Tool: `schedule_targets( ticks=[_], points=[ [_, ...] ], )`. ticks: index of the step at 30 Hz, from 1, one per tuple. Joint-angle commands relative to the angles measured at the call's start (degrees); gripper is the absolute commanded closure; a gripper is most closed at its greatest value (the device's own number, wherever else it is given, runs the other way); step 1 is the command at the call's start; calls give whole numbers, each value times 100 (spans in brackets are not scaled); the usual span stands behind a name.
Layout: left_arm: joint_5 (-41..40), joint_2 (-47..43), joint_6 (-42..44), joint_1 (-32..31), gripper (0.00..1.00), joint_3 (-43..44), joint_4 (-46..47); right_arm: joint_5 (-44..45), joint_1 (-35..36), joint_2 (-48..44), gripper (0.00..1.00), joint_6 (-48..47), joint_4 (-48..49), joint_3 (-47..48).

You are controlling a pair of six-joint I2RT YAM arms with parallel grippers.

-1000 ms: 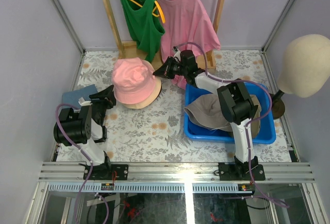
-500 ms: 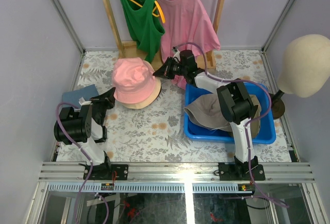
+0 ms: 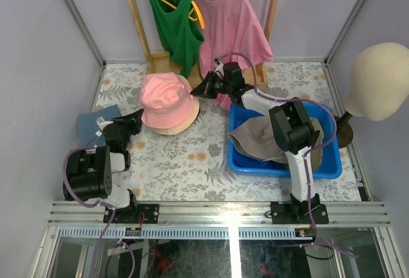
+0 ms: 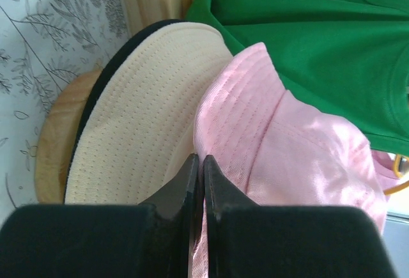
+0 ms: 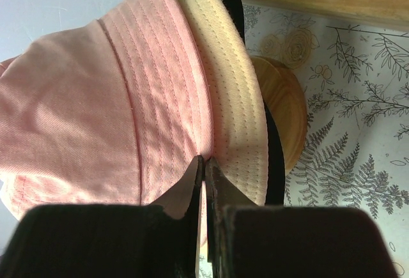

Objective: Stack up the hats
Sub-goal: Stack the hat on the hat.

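In the top view the pink hat (image 3: 165, 99) covers the beige hat (image 3: 182, 124) except for a crescent of brim at 5 o'clock. The black hat (image 4: 105, 80) under both shows only as a thin dark rim. The tips of the left claw (image 4: 198, 158) and the right claw (image 5: 203, 158) are pressed tight together, but whether either pinches any brim fabric cannot be told. On the bench's (image 3: 185, 163) 3 o'clock side the right arm (image 3: 291, 128) hides the middle of the blue bin (image 3: 281, 166), so the khaki hat (image 3: 317, 153) beside the grey-taupe hat (image 3: 252, 140) is only a sliver.
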Motion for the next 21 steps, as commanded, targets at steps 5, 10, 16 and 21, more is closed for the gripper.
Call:
schedule_targets(
  ticks=[5, 10, 16, 21],
  points=[
    [-16, 163, 891, -18, 100, 368, -2000, 174, -177, 220, 100, -271, -417, -35],
    [121, 391, 1015, -28, 100, 521, -2055, 199, -191, 229, 100, -343, -545, -50],
    [190, 456, 1305, -47, 100, 791, -2393, 248, -203, 259, 100, -423, -705, -53],
    [251, 545, 1392, -67, 100, 884, -2489, 272, -214, 315, 100, -474, -873, 24]
  ],
)
